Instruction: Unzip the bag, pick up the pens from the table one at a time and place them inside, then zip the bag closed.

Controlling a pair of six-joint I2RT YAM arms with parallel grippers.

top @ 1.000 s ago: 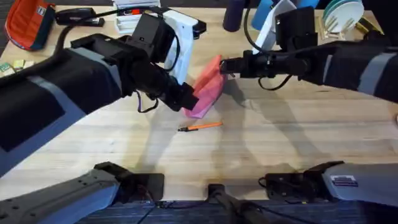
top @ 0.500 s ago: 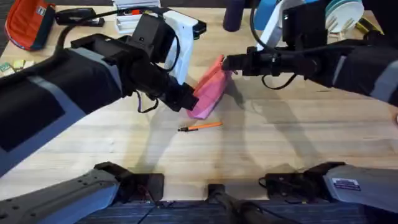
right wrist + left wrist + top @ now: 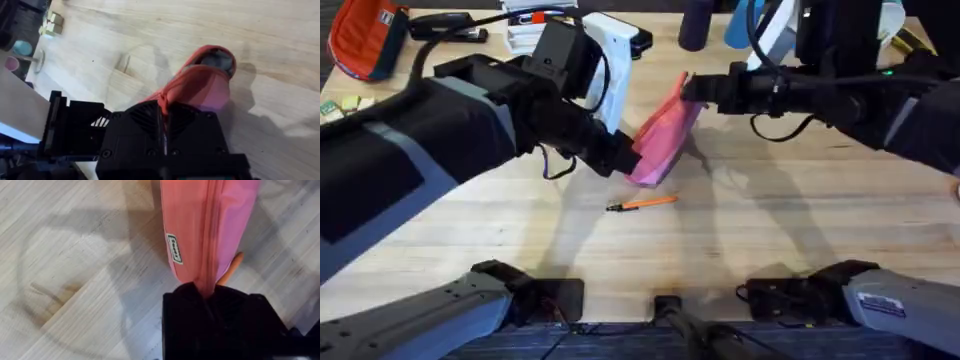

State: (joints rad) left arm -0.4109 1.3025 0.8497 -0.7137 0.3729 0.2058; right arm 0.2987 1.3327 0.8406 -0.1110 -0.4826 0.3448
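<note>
Bag, salmon-pink, hangs stretched between my two grippers above the table, tilted, its far end higher. My left gripper is clamped on its near end; my right gripper pinches the top edge at the far end. Pen, orange, lies flat on the pale planks just beside the bag. An orange-red bag sits at the far left corner; dishes stand at the far right.
</note>
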